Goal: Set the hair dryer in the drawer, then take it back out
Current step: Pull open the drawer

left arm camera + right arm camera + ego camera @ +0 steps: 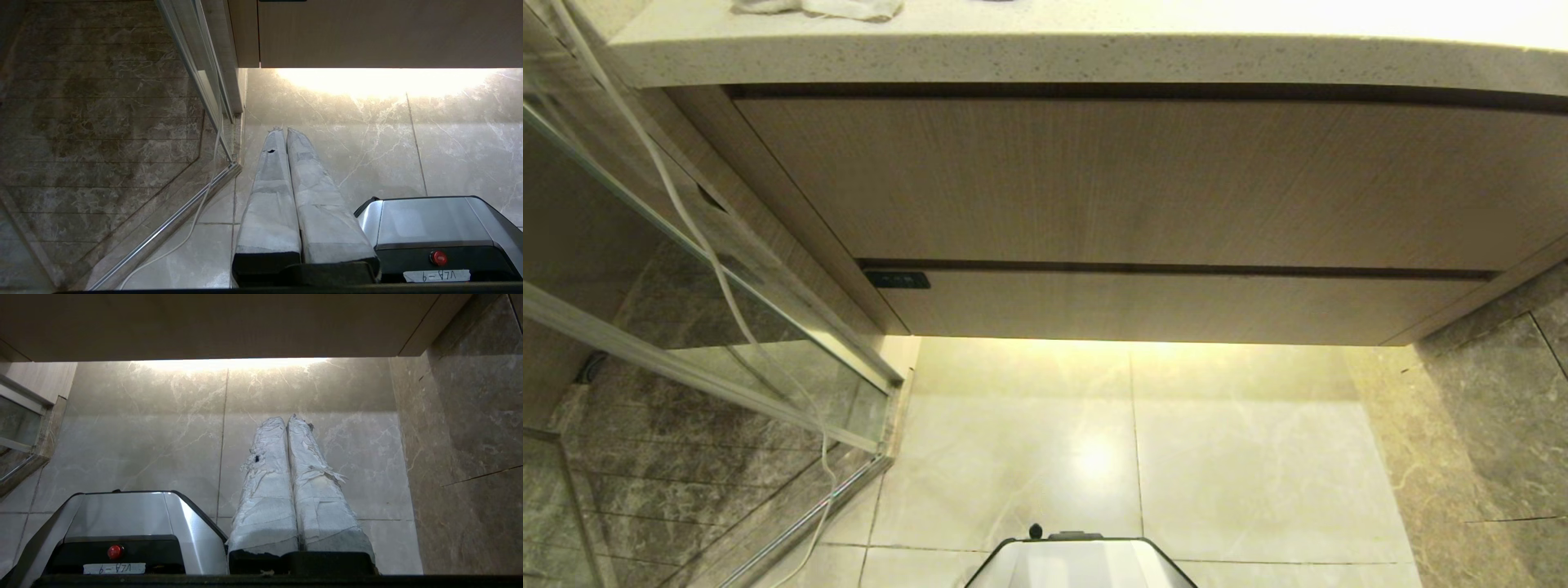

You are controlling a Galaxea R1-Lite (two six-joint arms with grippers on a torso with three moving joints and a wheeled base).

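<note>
A bathroom vanity fills the head view, its drawer [1176,306] closed above the floor tiles. The left gripper [284,130] and right gripper [288,417] hang low, fingers pressed together, empty. The hair dryer is not visible, so neither arm's nearness can be judged.

Both arms are just hanging parked, pointing down toward the floor, neither one showing up in the head view. Left gripper [286,130] has its taped fingers [269,196] pressed together, nothing between them. Same deal on the right gripper [287,418]: wrapped fingers [267,490] closed flat against each other, holding nothing.
</note>
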